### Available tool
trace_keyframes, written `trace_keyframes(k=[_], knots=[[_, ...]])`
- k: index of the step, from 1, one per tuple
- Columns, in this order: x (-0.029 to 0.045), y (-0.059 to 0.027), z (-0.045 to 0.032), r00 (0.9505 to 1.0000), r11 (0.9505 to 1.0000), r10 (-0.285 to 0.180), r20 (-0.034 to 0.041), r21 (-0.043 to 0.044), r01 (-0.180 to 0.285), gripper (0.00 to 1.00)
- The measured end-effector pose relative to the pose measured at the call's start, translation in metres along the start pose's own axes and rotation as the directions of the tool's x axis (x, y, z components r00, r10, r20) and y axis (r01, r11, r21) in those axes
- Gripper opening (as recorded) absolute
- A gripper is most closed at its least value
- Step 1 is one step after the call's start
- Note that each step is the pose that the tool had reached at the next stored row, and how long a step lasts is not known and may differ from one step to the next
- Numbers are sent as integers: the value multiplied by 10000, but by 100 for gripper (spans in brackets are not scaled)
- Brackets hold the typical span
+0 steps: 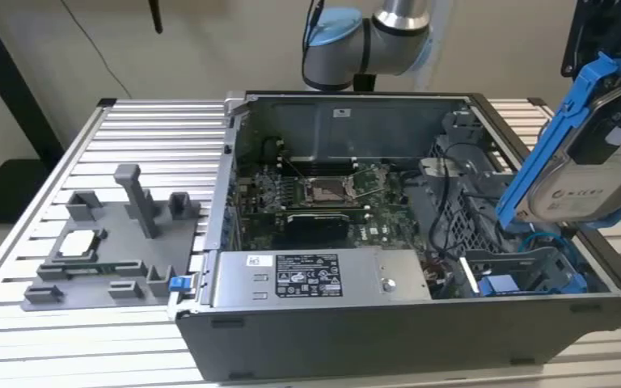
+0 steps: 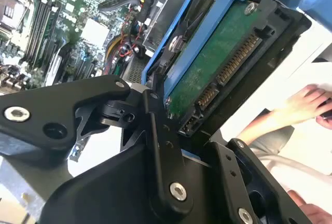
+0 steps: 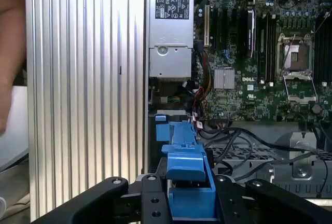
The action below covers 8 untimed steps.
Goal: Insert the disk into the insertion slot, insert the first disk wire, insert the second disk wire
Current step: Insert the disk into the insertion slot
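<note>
Two black fingers [image 3: 153, 199] of the gripper [image 3: 190, 190] are pinching the disk [image 1: 600, 166] by its blue carrier. The disk is hanging tilted, clear above the insertion slot [image 1: 526, 279], which is sitting at the exterior view's right inside the open computer case [image 1: 397, 347].

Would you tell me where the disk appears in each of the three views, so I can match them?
Exterior view: disk held tilted, high at the exterior view's right, above the case.
First wrist view: edge-on, its blue carrier clamped in the gripper.
Second wrist view: its green circuit-board side faces the camera.
Shared landmark: the motherboard.
</note>
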<state>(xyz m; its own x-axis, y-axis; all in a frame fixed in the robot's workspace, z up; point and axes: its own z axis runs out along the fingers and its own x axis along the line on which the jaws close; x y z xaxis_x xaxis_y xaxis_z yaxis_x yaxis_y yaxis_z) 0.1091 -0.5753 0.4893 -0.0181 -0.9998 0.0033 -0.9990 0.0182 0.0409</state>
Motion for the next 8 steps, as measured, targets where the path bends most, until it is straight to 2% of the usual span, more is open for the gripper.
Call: trace_keyframes(k=[8], knots=[[0, -1, 26, 10000, 10000, 1, -12, -2, -1, 0]])
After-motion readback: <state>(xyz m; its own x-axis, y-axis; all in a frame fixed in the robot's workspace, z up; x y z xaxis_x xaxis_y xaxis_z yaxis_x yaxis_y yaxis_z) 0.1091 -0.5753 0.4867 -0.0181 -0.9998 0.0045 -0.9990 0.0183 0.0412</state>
